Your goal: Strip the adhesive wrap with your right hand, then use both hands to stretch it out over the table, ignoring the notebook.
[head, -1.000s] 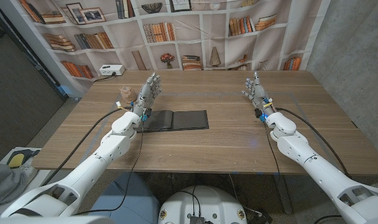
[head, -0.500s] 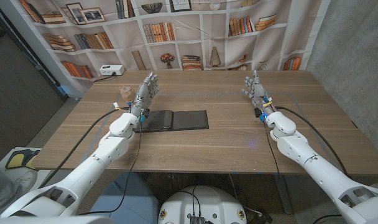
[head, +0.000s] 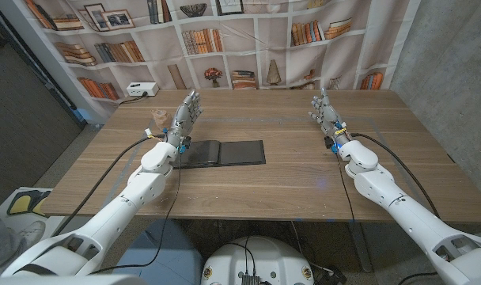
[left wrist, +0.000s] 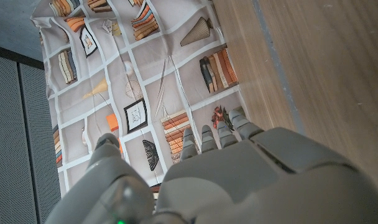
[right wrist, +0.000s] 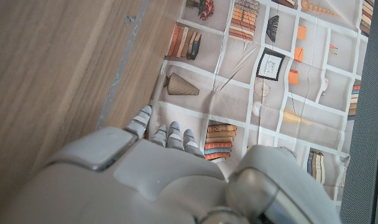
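Observation:
A small tan roll of adhesive wrap [head: 159, 118] stands on the wooden table [head: 288, 178] at the far left, just beside and behind my left hand [head: 186, 117]. That hand is raised on its edge with fingers apart and upward, holding nothing; its back fills the left wrist view [left wrist: 239, 174]. My right hand [head: 326, 115] stands the same way at the far right of the table, open and holding nothing, well away from the roll. The right wrist view shows its back [right wrist: 158, 174] against bare wood and the bookshelf-print backdrop. A black notebook [head: 225, 152] lies open near my left wrist.
A bookshelf-print backdrop [head: 248, 39] hangs behind the table's far edge. A white box [head: 142, 89] sits on the table's far left corner. Cables run along both forearms. A yellow and black thing [head: 23, 202] lies on the floor at the left.
Both hands have stayed almost still; the left hand has risen very slightly. A grey-sleeved person at the bottom left corner has drawn back a little.

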Tool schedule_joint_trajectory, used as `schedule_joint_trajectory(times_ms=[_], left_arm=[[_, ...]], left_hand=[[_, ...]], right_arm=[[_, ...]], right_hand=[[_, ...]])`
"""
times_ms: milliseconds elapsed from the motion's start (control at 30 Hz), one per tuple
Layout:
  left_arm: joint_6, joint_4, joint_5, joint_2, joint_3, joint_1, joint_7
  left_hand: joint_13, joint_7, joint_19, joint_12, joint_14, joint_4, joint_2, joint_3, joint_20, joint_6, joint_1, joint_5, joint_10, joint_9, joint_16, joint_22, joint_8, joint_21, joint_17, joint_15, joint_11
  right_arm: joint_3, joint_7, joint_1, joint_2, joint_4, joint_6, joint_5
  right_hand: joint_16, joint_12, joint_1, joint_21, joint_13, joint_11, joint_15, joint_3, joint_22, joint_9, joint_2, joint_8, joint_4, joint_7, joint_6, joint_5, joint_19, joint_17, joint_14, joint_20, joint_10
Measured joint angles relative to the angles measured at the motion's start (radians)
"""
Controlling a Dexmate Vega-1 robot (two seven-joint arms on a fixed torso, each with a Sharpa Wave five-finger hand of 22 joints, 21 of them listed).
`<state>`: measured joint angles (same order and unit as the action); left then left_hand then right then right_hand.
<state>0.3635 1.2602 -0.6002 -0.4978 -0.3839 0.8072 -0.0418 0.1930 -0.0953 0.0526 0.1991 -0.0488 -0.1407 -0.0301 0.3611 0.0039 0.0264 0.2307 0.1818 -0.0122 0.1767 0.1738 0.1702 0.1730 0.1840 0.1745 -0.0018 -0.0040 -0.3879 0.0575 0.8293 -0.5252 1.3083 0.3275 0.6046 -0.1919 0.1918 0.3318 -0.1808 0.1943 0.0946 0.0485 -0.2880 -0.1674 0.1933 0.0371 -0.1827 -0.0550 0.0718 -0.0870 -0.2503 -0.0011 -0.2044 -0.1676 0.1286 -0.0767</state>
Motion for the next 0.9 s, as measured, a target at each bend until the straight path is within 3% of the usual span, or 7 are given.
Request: schedule_joint_trajectory(times_ms=[433,900], left_arm=[[0.013,-0.025,0.034,0.005,-0.022,-0.035,-0.023],[-0.002,0.045,0.086,-0.018,-0.027,-0.021,0.041]], left_hand=[[0.0,-0.003,-0.018,-0.008,-0.034,0.004,0.0,-0.004,0.0,-0.029,0.0,0.0,-0.036,0.0,-0.004,-0.003,0.0,0.0,0.0,0.002,0.006],[0.0,-0.003,-0.015,-0.008,-0.034,0.004,0.0,-0.004,0.002,-0.028,0.0,0.0,-0.036,0.0,-0.002,-0.003,0.0,0.0,0.0,0.002,0.006]], right_arm=[[-0.001,0.059,-0.03,-0.018,-0.038,0.002,0.004],[-0.003,0.107,-0.053,-0.028,-0.074,0.006,0.015]], right_hand=[[0.004,-0.008,0.0,0.0,0.0,0.006,0.005,0.0,0.0,0.0,0.0,0.003,0.0,0.01,-0.042,0.0,-0.022,0.0,-0.005,-0.004,-0.034],[0.004,-0.008,0.0,0.0,0.0,0.005,0.005,0.004,0.0,-0.003,0.0,0.003,0.004,0.01,-0.064,0.0,-0.037,0.0,-0.005,0.002,-0.065]])
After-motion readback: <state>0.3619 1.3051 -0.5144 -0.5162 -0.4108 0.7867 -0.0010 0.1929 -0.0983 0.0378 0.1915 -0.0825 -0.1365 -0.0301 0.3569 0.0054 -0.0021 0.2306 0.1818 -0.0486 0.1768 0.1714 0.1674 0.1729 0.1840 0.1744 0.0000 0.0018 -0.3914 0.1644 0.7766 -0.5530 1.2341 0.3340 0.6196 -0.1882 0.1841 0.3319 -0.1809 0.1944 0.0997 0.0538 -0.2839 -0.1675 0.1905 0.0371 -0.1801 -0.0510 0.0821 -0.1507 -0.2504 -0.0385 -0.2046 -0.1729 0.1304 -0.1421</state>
